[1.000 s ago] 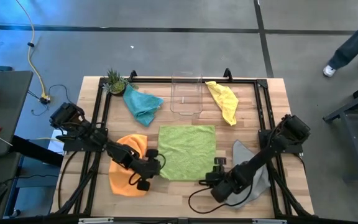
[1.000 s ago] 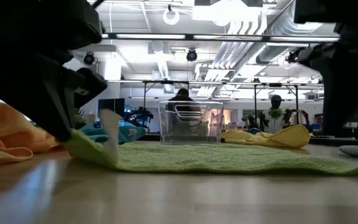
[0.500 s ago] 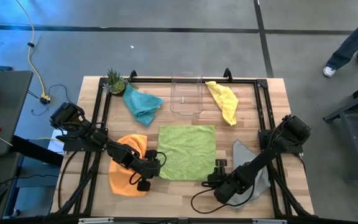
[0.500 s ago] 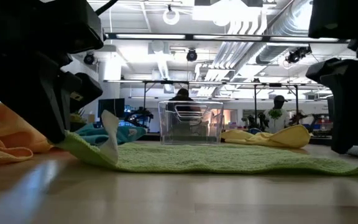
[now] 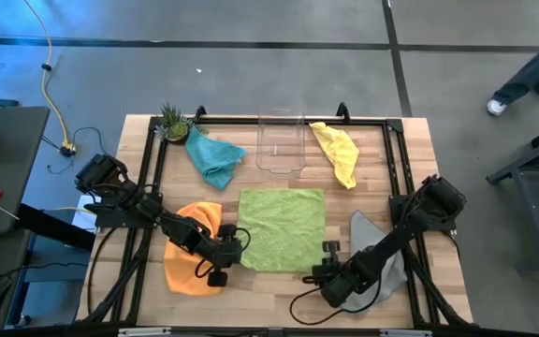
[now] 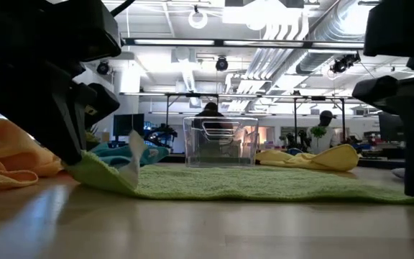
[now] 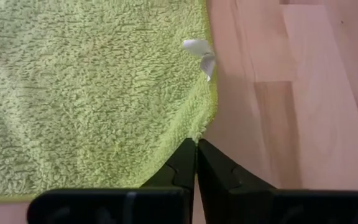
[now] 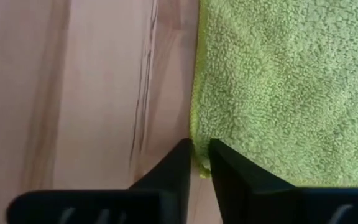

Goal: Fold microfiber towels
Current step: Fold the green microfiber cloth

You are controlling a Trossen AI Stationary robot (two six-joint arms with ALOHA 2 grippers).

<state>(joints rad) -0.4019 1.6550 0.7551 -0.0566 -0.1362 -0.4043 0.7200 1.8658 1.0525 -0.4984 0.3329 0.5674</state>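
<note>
The lime green towel (image 5: pixel 282 228) is lying flat at the table's centre. The left gripper (image 7: pixel 196 149) is pinching its seven o'clock corner, clenched. The right gripper (image 8: pixel 199 154) is nipping the five o'clock corner, fingers nearly together around the hem. A white tag (image 7: pixel 201 52) is sticking out.
</note>
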